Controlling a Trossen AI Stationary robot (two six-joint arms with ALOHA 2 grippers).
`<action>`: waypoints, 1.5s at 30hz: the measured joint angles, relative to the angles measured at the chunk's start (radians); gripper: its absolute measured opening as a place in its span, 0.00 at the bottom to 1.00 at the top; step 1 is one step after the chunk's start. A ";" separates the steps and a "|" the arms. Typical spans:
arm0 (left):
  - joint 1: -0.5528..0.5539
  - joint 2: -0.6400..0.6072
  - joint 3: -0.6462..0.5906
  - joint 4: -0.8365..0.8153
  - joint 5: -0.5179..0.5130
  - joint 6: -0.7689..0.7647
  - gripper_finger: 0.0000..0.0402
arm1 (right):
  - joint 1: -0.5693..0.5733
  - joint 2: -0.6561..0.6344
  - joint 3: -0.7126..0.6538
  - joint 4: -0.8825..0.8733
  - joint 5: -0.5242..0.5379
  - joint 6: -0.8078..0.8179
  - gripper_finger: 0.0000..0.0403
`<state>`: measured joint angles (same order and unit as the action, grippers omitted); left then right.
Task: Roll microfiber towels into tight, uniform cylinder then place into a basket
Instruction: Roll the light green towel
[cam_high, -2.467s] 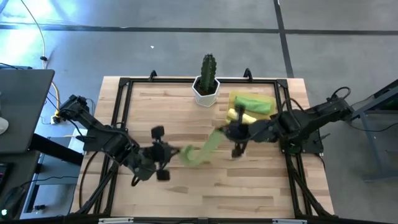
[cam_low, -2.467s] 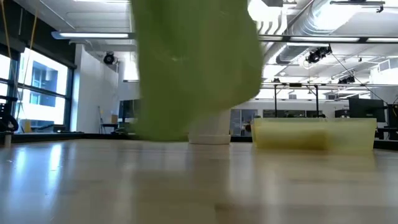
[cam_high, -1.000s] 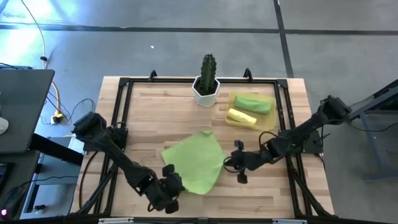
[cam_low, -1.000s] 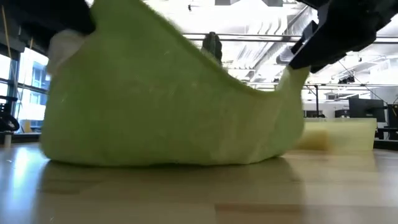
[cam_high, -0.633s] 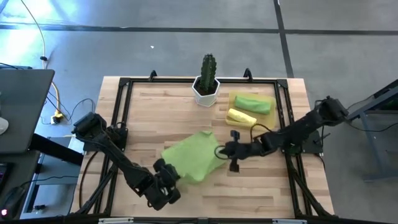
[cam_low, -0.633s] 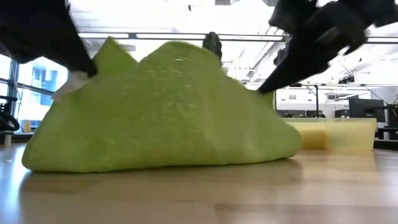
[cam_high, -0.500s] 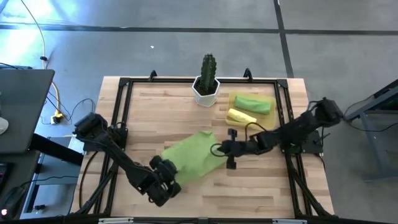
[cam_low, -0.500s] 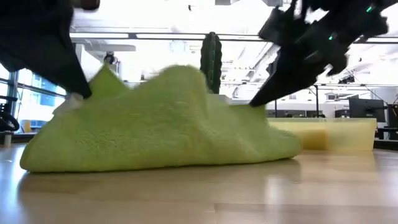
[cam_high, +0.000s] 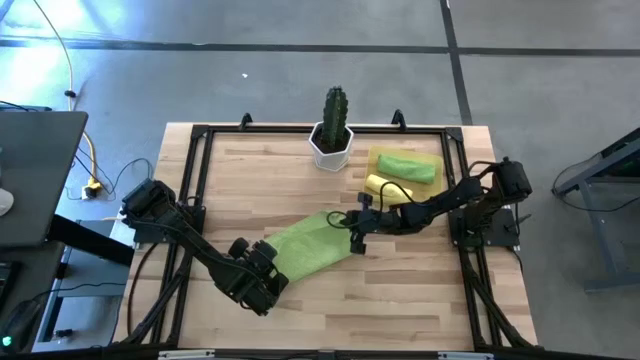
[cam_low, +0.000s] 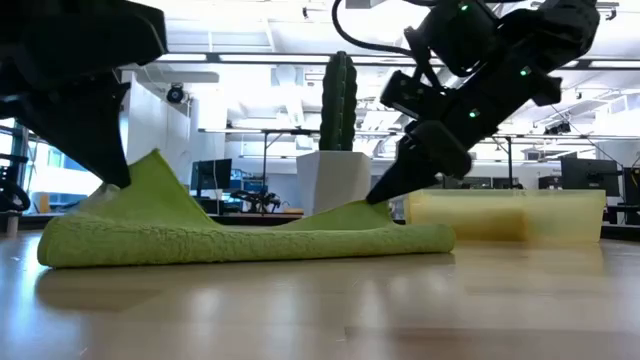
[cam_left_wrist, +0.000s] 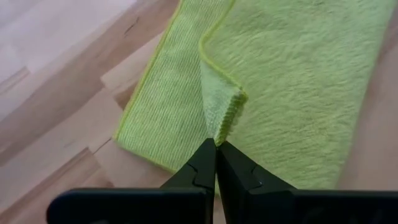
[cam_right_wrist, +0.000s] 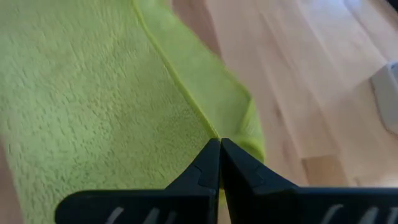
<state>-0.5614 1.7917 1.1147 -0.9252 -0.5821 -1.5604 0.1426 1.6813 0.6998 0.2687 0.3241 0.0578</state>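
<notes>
Left tool (cam_left_wrist: 216, 149) pinches the towel's (cam_left_wrist: 286, 81) folded-over corner, visible close-up.

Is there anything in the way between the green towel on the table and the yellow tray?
Nothing visible. Only bare wood lies between the folded lime-green microfiber towel and the pale yellow tray; the white-potted cactus stands off to one side.

My two arms are matte black, built of slim tubular links joined by blocky joint housings. Thin black cables loop loosely off the right arm (cam_high: 455, 200) near its wrist, and small green indicator lights dot its housings. The left arm (cam_high: 190, 245) is the same dark build. Each gripper's fingers (cam_left_wrist: 205, 171) are black, angular wedges tapering to narrow tips.
</notes>
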 joint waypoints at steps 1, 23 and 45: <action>0.004 0.000 -0.005 0.004 -0.008 0.000 0.00 | -0.008 0.004 0.000 0.010 0.000 -0.008 0.00; 0.071 0.000 -0.008 -0.122 -0.023 -0.008 0.00 | -0.099 0.009 0.000 0.079 -0.007 -0.111 0.00; 0.079 0.000 -0.008 -0.121 0.043 0.000 0.00 | -0.142 0.007 0.000 0.154 -0.093 -0.228 0.26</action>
<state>-0.4828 1.7916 1.1069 -1.0465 -0.5389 -1.5600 0.0002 1.6885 0.7002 0.4231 0.2310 -0.1702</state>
